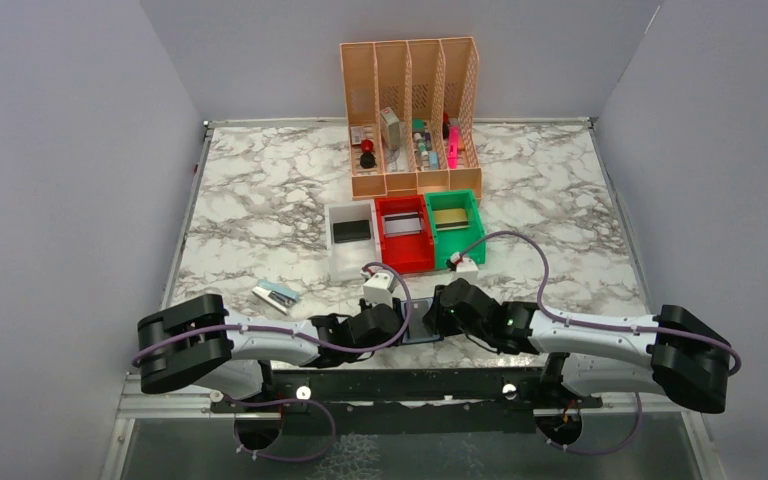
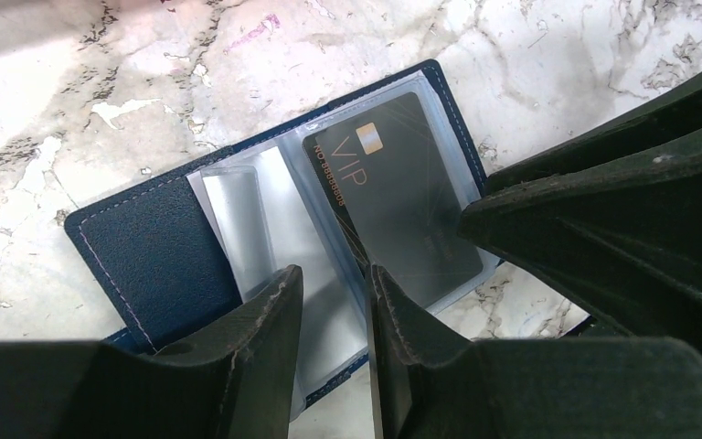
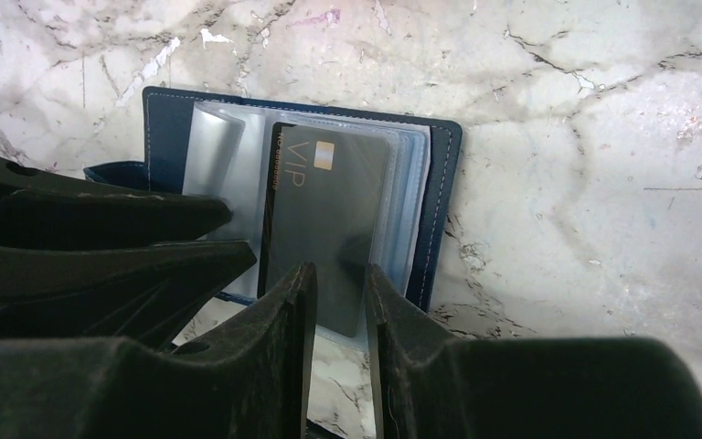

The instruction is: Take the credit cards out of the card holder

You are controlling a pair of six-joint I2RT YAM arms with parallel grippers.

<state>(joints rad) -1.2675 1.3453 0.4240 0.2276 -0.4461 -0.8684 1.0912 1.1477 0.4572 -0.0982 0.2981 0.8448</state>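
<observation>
Marble-patterned tabletop [image 1: 260, 190] carries everything here. At the back is a tall orange slotted plastic file rack [image 1: 410, 110], and in front of it a row of small plastic tubs: white bin [image 1: 350, 262], red bin [image 1: 405, 257], green bin [image 1: 460, 242]. Each looks to have a card lying in it already.

Both arms meet at the near edge over the flat dark navy-blue card holder [image 2: 155, 247], which lies open on the marble with its greyish see-through pockets facing up. One glossy black credit card [image 2: 393, 210] with gold "VIP" lettering sits in the pocket stack. I can't tell how far out of its sleeve it is.

Left end effector [image 2: 334, 279] has its jaws just a narrow slit apart, tips over the clear sleeves near the spine, with nothing pinched that I can see. Right end effector [image 3: 338, 274] is the same, slit-wide with its tips at the near end of the black card and no visible grip.

My take is that the left one should pin the sleeves flat so the holder doesn't drag. The right one then needs a good bite on the card edge, and should slide it out low and straight along the pocket. It's thin, slick plastic, so a shallow pinch will probably slip. The two end effectors are also nearly touching, so small moves only.
</observation>
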